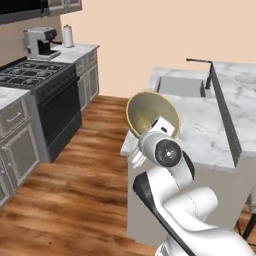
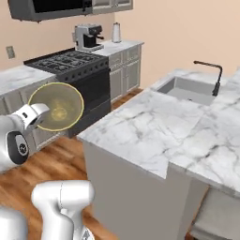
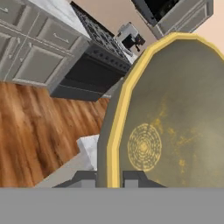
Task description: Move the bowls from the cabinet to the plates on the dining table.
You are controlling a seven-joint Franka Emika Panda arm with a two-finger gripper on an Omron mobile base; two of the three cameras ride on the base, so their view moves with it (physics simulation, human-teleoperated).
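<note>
Clenched on the rim of a round flared ceramic bowl (image 3: 175, 118), olive inside with a yellow edge: two small dark fingertips (image 3: 131, 178) of the gripper (image 3: 109, 180), pinching the lower edge from both faces. Held tipped on edge, open side facing the cameras, in the air just off the near corner of the long white grey-veined marble dining table (image 2: 154, 131), not yet over a plate. Best carried level and slow, rim grip kept firm, then swung over the marble and lowered flat, centred on a plate. One pale rim, possibly a plate (image 1: 247, 79), far right beyond the inset sink (image 1: 182, 86) and dark faucet (image 1: 202, 67). Beyond: wood floor (image 1: 90, 175), black gas stove (image 1: 42, 85), coffee machine (image 1: 42, 42), grey-beige base cabinets (image 1: 17, 145).
</note>
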